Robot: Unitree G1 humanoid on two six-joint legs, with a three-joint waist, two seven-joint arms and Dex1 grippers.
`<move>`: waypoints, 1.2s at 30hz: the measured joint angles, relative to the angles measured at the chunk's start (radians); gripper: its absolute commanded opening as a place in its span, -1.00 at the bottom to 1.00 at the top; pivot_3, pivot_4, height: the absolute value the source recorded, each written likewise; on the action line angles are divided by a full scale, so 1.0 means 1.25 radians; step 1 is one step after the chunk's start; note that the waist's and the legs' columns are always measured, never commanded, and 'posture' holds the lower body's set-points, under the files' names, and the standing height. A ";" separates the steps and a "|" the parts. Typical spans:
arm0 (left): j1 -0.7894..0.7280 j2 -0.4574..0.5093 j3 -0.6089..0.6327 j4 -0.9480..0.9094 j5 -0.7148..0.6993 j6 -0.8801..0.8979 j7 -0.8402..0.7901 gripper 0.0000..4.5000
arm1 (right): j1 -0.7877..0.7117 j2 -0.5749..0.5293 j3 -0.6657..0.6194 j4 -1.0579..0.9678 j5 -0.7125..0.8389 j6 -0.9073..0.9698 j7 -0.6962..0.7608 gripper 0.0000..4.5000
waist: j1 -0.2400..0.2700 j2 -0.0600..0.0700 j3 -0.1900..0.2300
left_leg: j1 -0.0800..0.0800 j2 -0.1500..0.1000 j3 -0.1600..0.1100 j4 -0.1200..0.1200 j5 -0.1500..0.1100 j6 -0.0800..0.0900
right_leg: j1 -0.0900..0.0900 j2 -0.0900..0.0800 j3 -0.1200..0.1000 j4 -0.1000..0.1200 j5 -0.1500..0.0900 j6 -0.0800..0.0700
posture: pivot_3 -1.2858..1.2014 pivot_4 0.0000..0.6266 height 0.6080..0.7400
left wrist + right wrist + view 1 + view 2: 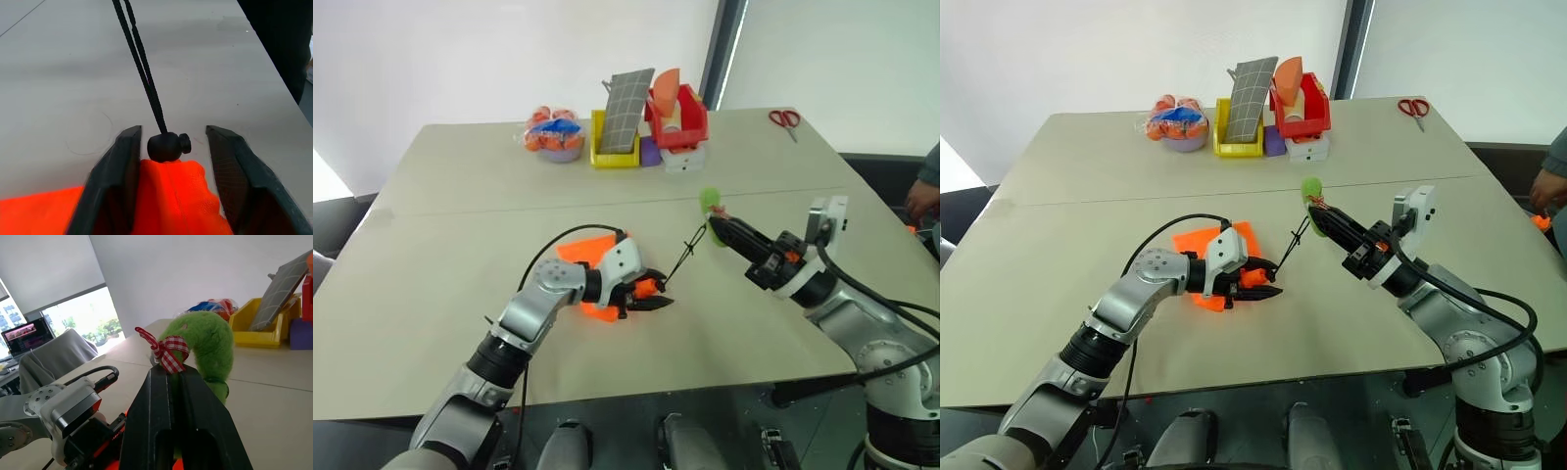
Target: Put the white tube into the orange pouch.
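Left claw is closing on the orange pouch's neck on the bench; right claw, pressed together, holds the green plush toy.

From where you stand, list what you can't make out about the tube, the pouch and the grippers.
- Tube: I cannot make it out.
- Pouch: its mouth is hidden in the eye views by the left gripper, and cut off by the bottom edge in the left wrist view.
- Left gripper's fingers: they flank the gathered neck below the cord lock; contact unclear.
- Right gripper: shut on the green plush toy; the cord's attachment is hidden.
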 measured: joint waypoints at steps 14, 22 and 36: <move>0.000 0.054 -0.007 0.009 0.022 -0.023 -0.010 -0.90 | -0.001 0.000 0.000 0.013 -0.022 -0.013 -0.008 -1.00 | -0.001 0.000 0.000 | 0.000 0.000 0.000 0.000 0.000 0.000 | 0.000 0.000 0.000 0.000 0.000 0.000 | 0.03 -0.52 1.00; 0.016 0.147 -0.006 0.010 0.047 -0.071 -0.046 -0.90 | -0.032 0.009 0.006 0.113 -0.139 -0.060 -0.057 -1.00 | -0.002 0.000 0.000 | 0.000 0.000 0.000 0.000 0.000 0.000 | 0.000 0.000 0.000 0.000 0.000 -0.001 | 0.03 -0.52 1.00; 0.077 0.251 0.017 -0.045 0.034 -0.085 -0.088 -0.44 | -0.067 0.011 0.055 0.287 -0.388 -0.124 -0.131 -1.00 | -0.002 0.002 0.000 | 0.000 0.000 0.000 0.000 0.000 0.000 | 0.000 0.000 0.000 0.001 0.000 -0.001 | 0.03 -0.52 1.00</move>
